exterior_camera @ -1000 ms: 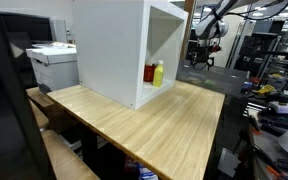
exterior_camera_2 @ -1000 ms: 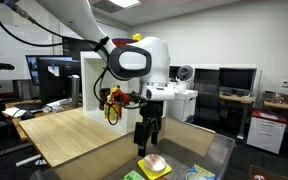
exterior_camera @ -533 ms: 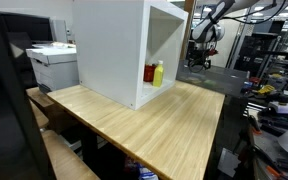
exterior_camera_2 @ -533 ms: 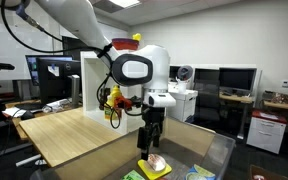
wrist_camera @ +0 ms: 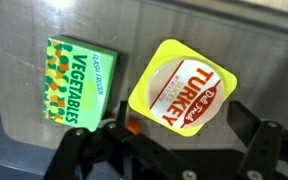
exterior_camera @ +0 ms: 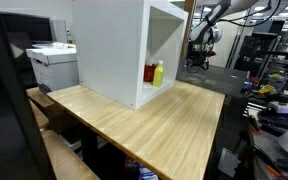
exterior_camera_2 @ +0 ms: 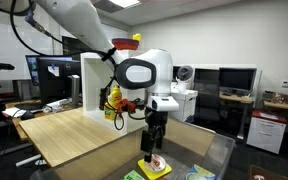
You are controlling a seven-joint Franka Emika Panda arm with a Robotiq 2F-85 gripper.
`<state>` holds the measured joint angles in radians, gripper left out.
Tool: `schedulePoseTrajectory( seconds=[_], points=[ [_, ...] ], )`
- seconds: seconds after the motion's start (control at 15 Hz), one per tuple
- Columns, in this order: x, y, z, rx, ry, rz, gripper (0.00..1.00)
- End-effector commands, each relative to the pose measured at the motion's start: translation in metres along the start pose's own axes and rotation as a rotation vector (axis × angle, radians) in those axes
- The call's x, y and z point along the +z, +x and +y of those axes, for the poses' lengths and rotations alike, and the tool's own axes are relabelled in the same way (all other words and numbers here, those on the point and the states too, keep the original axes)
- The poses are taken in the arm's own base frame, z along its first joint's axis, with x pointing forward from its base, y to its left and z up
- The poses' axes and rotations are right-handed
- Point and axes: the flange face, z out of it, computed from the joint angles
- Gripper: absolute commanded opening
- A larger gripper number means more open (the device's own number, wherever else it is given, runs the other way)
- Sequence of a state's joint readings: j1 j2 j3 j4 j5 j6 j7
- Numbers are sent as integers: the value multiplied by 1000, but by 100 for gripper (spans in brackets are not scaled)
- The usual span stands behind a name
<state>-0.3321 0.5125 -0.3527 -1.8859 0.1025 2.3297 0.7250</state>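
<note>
Over the grey surface point(wrist_camera: 14, 100), my hand point(wrist_camera: 184, 135) hangs released, fingers point(wrist_camera: 259, 140) spread wide either side of the turkey pack point(wrist_camera: 184, 85). The pack lies flat, label up, yellow rim, turned on a diagonal. Just beside it, not touching, lies the green vegetables box point(wrist_camera: 82, 82), also flat. In an exterior view my hand point(exterior_camera_2: 154, 148) points straight down just above the turkey pack point(exterior_camera_2: 155, 164); cannot tell if the fingers touch it. Behind stands a wooden table point(exterior_camera_2: 74, 135) carrying a white cabinet point(exterior_camera: 109, 50) with a yellow bottle point(exterior_camera: 158, 72) inside.
</note>
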Motion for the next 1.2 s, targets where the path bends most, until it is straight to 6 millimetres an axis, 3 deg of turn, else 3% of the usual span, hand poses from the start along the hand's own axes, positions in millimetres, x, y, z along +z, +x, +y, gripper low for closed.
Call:
schedulePoseTrajectory(
  seconds=[0.0,1.13],
  points=[
    [6,9,-3,-9,31,-18,100],
    [29,10,-9,-9,10,-34,100]
  ],
)
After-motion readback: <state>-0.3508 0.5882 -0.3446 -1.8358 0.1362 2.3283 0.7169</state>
